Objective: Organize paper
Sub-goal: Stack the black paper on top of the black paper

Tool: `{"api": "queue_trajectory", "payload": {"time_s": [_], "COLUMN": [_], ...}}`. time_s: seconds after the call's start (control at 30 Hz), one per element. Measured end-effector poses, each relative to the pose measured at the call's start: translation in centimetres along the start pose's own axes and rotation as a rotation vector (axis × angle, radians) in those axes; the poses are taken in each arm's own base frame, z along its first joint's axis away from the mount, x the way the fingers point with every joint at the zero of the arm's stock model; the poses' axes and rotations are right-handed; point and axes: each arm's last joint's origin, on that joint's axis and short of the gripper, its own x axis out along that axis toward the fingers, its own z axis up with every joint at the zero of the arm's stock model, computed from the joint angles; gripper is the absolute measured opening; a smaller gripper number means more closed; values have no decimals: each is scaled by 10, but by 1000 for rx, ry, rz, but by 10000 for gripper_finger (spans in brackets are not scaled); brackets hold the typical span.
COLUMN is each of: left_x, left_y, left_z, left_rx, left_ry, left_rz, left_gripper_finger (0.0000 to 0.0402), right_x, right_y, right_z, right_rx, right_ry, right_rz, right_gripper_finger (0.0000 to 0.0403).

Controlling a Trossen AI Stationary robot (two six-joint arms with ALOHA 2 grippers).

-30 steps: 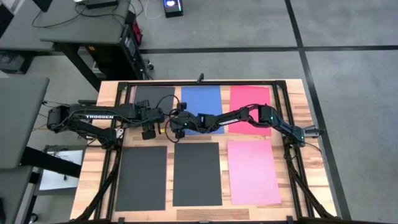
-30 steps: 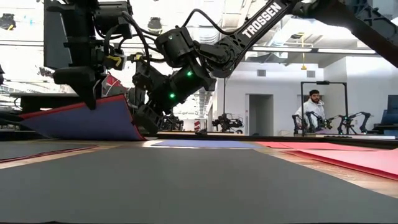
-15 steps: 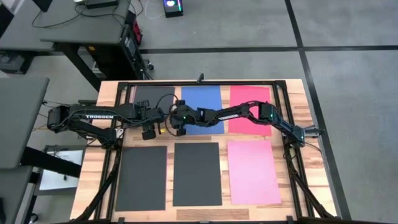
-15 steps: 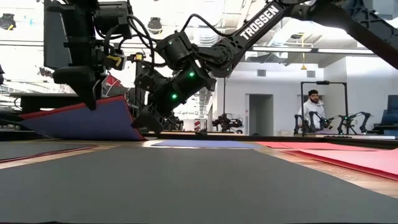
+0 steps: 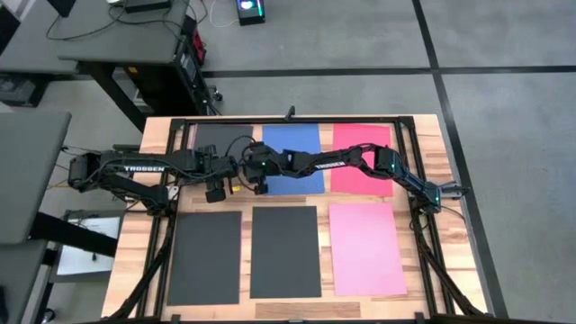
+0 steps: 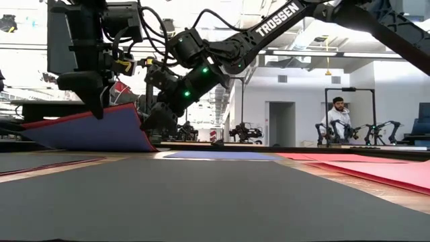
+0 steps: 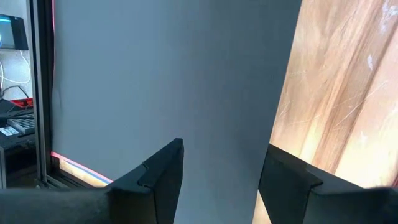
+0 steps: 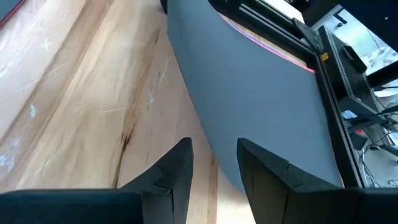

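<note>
A dark grey sheet [image 5: 216, 139] lies at the table's far left with a red sheet's edge [image 7: 74, 163] under it. In the low view the grey sheet [image 6: 94, 131] stands tilted, its near edge [image 6: 142, 117] raised off the wood. My left gripper [image 5: 223, 174] is open and points down at it. In its wrist view one finger [image 7: 161, 177] is over the sheet [image 7: 168, 81], the other [image 7: 289, 183] over bare wood. My right gripper [image 5: 256, 175] is open, reaching across the blue sheet [image 5: 292, 144]. It sits low beside the raised edge [image 8: 205, 124]. My left gripper [image 6: 98, 111] comes from above with its fingers apart, astride the grey sheet's near edge [image 7: 277, 118]; whether a fingertip touches the sheet I cannot tell. My right gripper [image 6: 149, 124] slants down from the table's right; the sheet's lower edge [image 8: 227, 177] shows between its fingers, but touch I cannot tell.
A red sheet [image 5: 362, 144] lies at the far right. The near row holds two black sheets [image 5: 205, 256] [image 5: 285, 252] and a pink one [image 5: 367, 249]. Black frame rails [image 5: 288, 120] run round the table. A person [image 6: 339, 114] stands far off in the room.
My right gripper has moved toward the table's left, closing in on the raised edge of the grey sheet, and now sits a little higher in the low view. The left gripper and the tilted sheet have stayed as they were.
</note>
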Motion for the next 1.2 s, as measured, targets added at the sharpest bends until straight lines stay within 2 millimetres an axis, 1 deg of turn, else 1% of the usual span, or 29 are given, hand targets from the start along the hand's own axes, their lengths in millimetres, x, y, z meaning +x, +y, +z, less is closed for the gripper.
{"api": "queue_trajectory", "payload": {"time_s": [0.4, 0.63, 1.2], "left_x": [0, 0, 0], "left_y": [0, 0, 0], "left_z": [0, 1, 1], "left_rx": [-1, -4, -4], "left_ry": [-1, -8, -8], "left_rz": [0, 1, 1], "left_gripper_finger": [166, 166, 166], "right_x": [1, 1, 1], "right_y": [-7, -9, -10], "right_z": [-7, -4, -3], "right_rx": [9, 46, 49], "right_ry": [22, -5, -14], "right_rz": [-4, -21, -27], "right_gripper_finger": [92, 91, 91]}}
